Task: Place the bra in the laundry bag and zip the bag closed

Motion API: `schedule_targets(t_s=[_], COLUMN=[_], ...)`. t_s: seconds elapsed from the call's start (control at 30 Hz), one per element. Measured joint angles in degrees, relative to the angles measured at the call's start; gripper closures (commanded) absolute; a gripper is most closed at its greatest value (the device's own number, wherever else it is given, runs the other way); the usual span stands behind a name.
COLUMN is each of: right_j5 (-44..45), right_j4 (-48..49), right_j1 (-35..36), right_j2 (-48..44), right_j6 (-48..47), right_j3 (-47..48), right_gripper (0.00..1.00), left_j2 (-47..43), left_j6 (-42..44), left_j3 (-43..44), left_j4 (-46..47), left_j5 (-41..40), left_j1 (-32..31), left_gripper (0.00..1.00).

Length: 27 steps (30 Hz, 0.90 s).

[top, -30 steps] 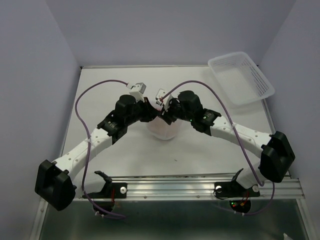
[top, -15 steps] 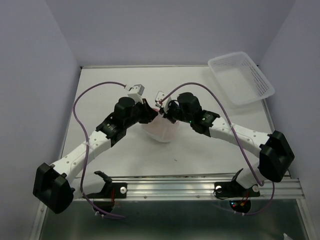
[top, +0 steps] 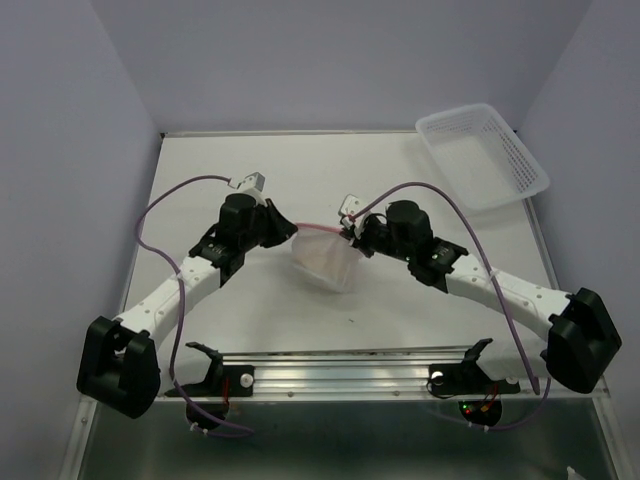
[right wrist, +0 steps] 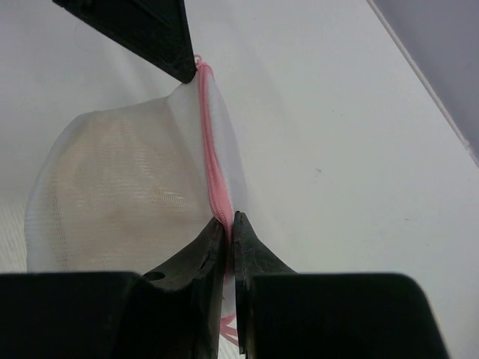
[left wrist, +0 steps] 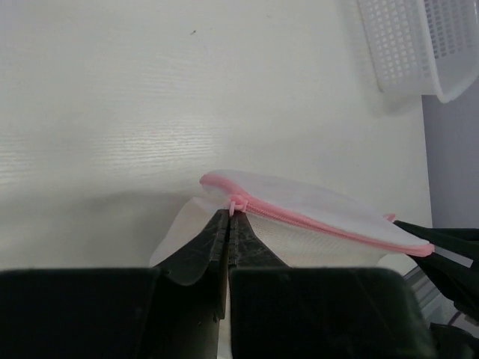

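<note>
The white mesh laundry bag (top: 325, 262) hangs stretched between my two grippers above the table's middle. Its pink zipper rim (right wrist: 211, 157) runs taut from one gripper to the other. The peach-beige bra (right wrist: 123, 194) shows faintly through the mesh inside the bag. My left gripper (left wrist: 228, 217) is shut on the pink zipper pull (left wrist: 237, 203) at the bag's left end. My right gripper (right wrist: 228, 221) is shut on the pink rim at the bag's right end. In the top view the left gripper (top: 290, 229) and the right gripper (top: 352, 236) stand well apart.
A white slotted plastic basket (top: 483, 155) sits tilted at the table's back right; its corner shows in the left wrist view (left wrist: 419, 45). A metal rail (top: 400, 365) runs along the near table edge. Purple cables loop over both arms.
Both grippers have moved apart, the left one leftward and the right one rightward. The bag's pink rim is now drawn out straight between them.
</note>
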Motion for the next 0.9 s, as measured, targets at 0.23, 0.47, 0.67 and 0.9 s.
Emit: schedule_targets(t_s=[0.23,0.47,0.67,0.9], right_j5=[-1.20,-4.33,-9.55,-10.80], right_j4=[3.32,0.39,-0.44,-3.69], right_j1=[-0.15,-1.97,-1.95,-1.95], right_j2=[-1.99,-1.27,1.05,7.10], right_j6=[0.90,2.62,2.34,-1.92], right_j3=[-4.83,-1.07,6.73,13.73], right_gripper=[0.39,0.14,0.14,0.15], left_j2=[0.55,-2.40,-2.78,-1.38], left_j6=[-0.24,0.66,1.18,5.38], left_j3=[-0.22,2.49,8.61,10.36], left_j4=[0.35,-2.69,-3.02,-3.72], left_j5=[3.39,-4.04,-6.21,-6.21], left_j1=[1.16,-0.70,-5.18,-7.39], left_gripper=[1.00,1.00,1.00,1.00])
